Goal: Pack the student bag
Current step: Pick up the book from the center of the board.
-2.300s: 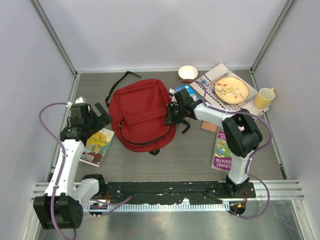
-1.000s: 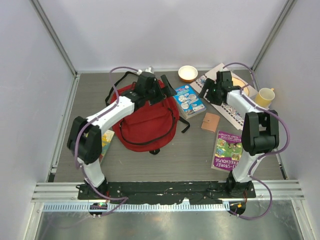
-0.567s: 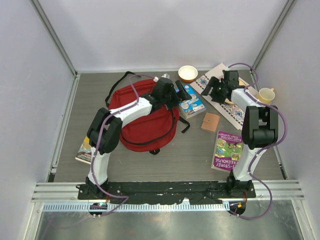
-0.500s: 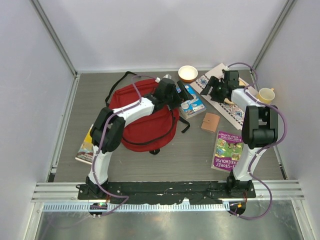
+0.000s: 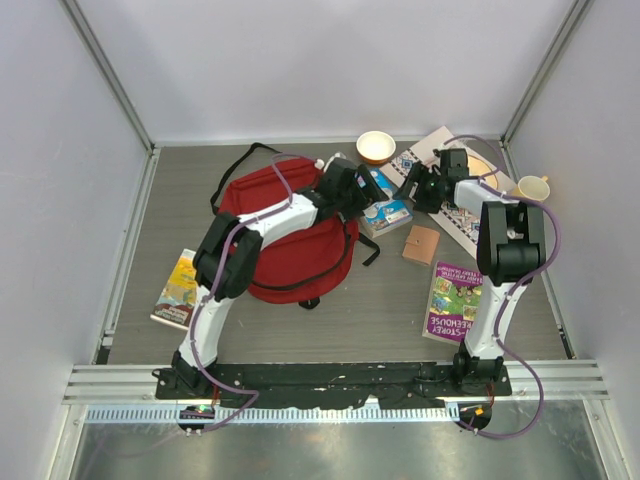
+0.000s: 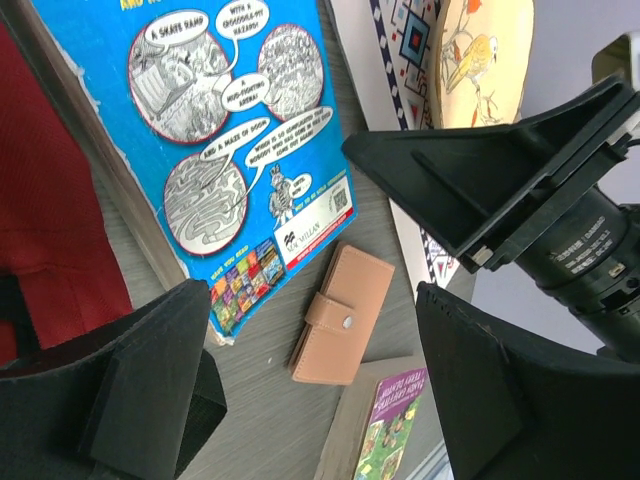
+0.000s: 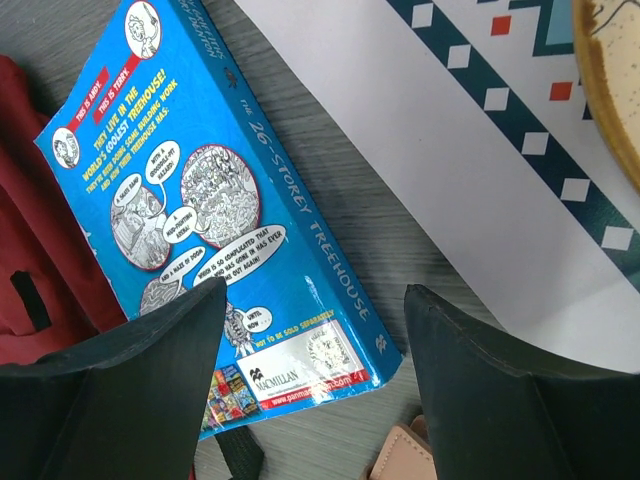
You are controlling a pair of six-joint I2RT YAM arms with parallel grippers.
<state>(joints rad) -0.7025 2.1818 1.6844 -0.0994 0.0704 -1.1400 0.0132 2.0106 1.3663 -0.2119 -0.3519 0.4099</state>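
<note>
Both pairs of jaws are standing spread, gripping nothing. I am watching the left gripper [image 6: 310, 295] and right gripper [image 7: 315, 292] hovering over the blue book [image 7: 200, 200], which is lying just beside the red bag [image 5: 300, 255] on the table [image 5: 180, 200].

From above, my left arm [image 5: 285, 213] lies across the student bag [image 5: 290, 262], hiding part of its left side. My right wrist camera catches only a corner of the tan wallet [image 7: 400, 458] at the bottom edge; the plate [image 7: 625, 60] is cut off top right.
</note>
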